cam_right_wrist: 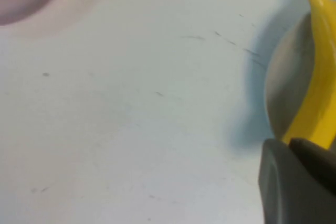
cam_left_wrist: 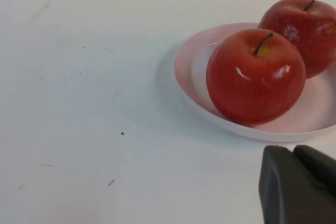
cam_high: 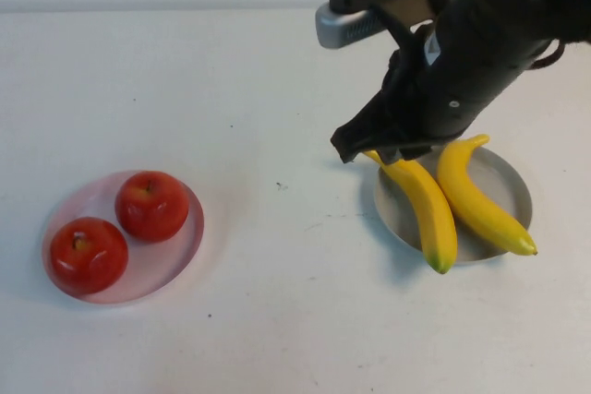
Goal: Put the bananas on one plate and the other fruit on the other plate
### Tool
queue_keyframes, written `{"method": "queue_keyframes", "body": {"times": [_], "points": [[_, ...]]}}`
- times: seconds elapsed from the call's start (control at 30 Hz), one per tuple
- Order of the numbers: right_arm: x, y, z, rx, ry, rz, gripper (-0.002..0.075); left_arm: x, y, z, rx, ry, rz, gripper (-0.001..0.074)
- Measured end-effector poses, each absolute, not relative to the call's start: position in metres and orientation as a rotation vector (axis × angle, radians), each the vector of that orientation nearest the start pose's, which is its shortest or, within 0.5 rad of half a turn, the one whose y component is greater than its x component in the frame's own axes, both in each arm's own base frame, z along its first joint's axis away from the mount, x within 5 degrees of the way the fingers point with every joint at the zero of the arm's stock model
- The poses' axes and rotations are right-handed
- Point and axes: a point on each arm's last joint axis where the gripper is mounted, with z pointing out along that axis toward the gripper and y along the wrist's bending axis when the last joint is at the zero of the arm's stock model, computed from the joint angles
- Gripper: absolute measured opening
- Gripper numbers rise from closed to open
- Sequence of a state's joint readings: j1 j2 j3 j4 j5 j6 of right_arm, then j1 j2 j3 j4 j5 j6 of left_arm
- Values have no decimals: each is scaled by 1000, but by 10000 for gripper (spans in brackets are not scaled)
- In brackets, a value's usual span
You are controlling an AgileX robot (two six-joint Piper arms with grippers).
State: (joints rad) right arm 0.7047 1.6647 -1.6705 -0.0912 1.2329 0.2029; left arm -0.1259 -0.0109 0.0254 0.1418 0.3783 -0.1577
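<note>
Two red apples [cam_high: 151,205] [cam_high: 88,254] sit side by side on the pale pink plate [cam_high: 182,251] at the left. Two yellow bananas [cam_high: 427,205] [cam_high: 480,200] lie side by side on the grey plate [cam_high: 508,182] at the right, their lower tips past the rim. My right gripper [cam_high: 374,147] hangs over the far end of the left banana, whose stem end is hidden under it. In the right wrist view that gripper [cam_right_wrist: 289,142] is well above the bananas. My left gripper [cam_left_wrist: 291,150] is out of the high view. It is shut and empty, just short of the pink plate [cam_left_wrist: 194,66] with both apples [cam_left_wrist: 255,77] [cam_left_wrist: 307,24].
The white table [cam_high: 277,89] runs between the two plates. The right arm's dark body [cam_high: 480,43] rises over the back right and hides the far rim of the grey plate.
</note>
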Motion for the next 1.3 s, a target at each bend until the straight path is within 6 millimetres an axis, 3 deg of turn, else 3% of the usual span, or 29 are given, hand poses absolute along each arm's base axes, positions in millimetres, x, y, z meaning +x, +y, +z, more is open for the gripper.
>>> {"method": "queue_keyframes", "body": {"times": [0.13, 0.23, 0.4, 0.53, 0.83, 0.93, 1.1, 1.2, 1.3], "points": [[225, 215, 411, -766, 2473, 259, -13, 53, -2, 172, 58, 1872, -56, 1], [204, 205, 433, -775, 2413, 321, -14, 53, -2, 172, 58, 1872, -56, 1], [187, 189, 452, -769, 2357, 366, -15, 53, -2, 172, 58, 1872, -56, 1], [179, 186, 457, -911, 2290, 369, -15, 53, -2, 172, 58, 1872, -56, 1], [177, 187, 457, -1021, 2238, 356, -15, 53, -2, 172, 58, 1872, -56, 1], [171, 178, 458, -1037, 2219, 321, -15, 53, -2, 172, 58, 1872, -56, 1], [161, 140, 438, -960, 2213, 218, -15, 53, -2, 172, 58, 1872, -56, 1], [162, 112, 415, -791, 2162, 232, -15, 53, -2, 172, 58, 1872, -56, 1], [159, 78, 377, -567, 2112, 230, -15, 53, -2, 172, 58, 1872, -56, 1]]}}
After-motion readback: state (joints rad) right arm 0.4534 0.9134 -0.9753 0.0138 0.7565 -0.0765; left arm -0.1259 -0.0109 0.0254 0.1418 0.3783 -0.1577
